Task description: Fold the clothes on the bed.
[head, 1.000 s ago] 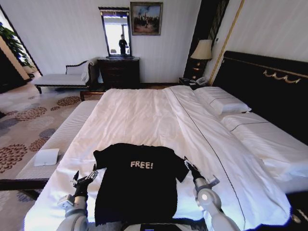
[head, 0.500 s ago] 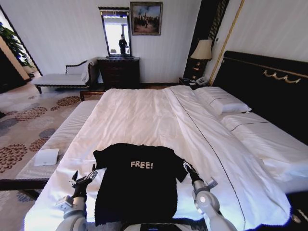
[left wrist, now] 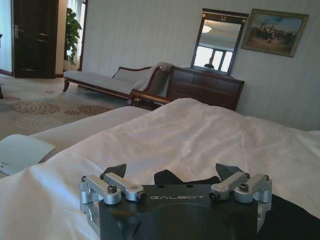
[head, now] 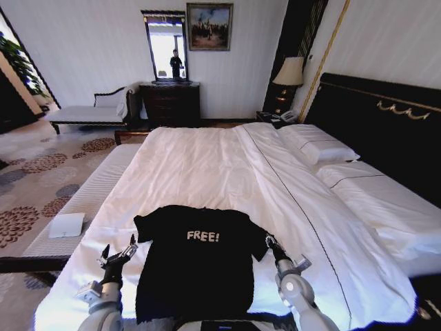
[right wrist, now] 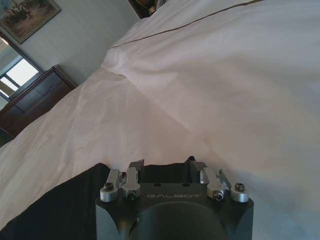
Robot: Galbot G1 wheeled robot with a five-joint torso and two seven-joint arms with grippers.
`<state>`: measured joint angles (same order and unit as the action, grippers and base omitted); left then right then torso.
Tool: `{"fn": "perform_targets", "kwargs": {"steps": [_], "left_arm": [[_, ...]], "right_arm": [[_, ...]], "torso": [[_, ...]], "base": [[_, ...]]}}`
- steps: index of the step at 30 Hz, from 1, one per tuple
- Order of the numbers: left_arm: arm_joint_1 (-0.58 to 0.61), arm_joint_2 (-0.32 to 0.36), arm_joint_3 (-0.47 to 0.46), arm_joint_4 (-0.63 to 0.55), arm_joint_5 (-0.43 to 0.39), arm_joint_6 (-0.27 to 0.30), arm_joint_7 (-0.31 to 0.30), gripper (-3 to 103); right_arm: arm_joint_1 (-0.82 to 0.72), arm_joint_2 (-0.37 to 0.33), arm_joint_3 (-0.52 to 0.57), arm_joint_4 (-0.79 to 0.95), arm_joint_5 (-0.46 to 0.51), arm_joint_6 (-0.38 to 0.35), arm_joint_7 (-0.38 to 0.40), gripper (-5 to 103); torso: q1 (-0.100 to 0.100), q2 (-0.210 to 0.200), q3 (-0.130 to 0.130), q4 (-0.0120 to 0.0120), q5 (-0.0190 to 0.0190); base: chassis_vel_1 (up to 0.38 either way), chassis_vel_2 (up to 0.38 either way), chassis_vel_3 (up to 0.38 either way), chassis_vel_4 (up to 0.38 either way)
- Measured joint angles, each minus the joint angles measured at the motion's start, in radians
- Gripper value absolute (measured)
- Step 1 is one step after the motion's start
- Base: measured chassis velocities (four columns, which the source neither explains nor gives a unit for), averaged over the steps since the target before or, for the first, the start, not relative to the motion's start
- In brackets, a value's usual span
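t-shirt point(head: 196, 262) unmoved — left gripper point(head: 118, 252) retreated slightly

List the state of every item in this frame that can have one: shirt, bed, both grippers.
T-shirt: unfolded, lying flat on the bed, "FREE!" lettering facing up, sleeves spread.
Bed: made, white cover wrinkled, pillows in place by the headboard.
Left gripper: open, beside the shirt's left sleeve, holding nothing.
Right gripper: half open, at the shirt's right sleeve edge, holding nothing.
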<state>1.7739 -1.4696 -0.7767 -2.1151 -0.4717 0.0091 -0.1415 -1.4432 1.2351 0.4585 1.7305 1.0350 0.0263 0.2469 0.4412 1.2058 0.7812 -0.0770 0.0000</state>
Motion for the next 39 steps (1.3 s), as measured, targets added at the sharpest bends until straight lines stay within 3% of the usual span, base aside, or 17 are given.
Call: {"fn": "perform_targets", "kwargs": {"steps": [14, 18, 23, 27, 39], "left_arm": [[-0.008, 0.001, 0.002, 0.014, 0.0, 0.0, -0.002, 100], [-0.011, -0.001, 0.006, 0.02, 0.001, 0.0, -0.003, 100], [-0.012, -0.002, 0.009, 0.026, 0.003, -0.001, -0.003, 100], [-0.014, -0.002, 0.01, 0.031, 0.004, -0.004, -0.004, 100], [-0.016, -0.004, 0.008, 0.044, 0.004, -0.014, -0.005, 100]], "right_arm": [[0.003, 0.002, -0.001, -0.015, -0.008, -0.005, 0.003, 48], [0.001, 0.005, -0.002, -0.017, -0.009, -0.008, 0.009, 28], [0.0, 0.006, -0.002, -0.017, -0.009, -0.008, 0.009, 19], [0.001, 0.006, -0.003, -0.017, -0.013, -0.008, 0.009, 3], [-0.023, 0.007, -0.017, 0.072, -0.057, 0.023, 0.004, 0]], "torso": [[0.0, 0.0, 0.0, -0.0001, 0.0], [0.0, 0.0, 0.0, 0.0, 0.0], [0.0, 0.0, 0.0, 0.0, 0.0001], [0.0, 0.0, 0.0, 0.0, 0.0], [0.0, 0.0, 0.0, -0.0001, -0.0001]], "base": [[0.0, 0.0, 0.0, 0.0], [0.0, 0.0, 0.0, 0.0], [0.0, 0.0, 0.0, 0.0], [0.0, 0.0, 0.0, 0.0], [0.0, 0.0, 0.0, 0.0]]}}
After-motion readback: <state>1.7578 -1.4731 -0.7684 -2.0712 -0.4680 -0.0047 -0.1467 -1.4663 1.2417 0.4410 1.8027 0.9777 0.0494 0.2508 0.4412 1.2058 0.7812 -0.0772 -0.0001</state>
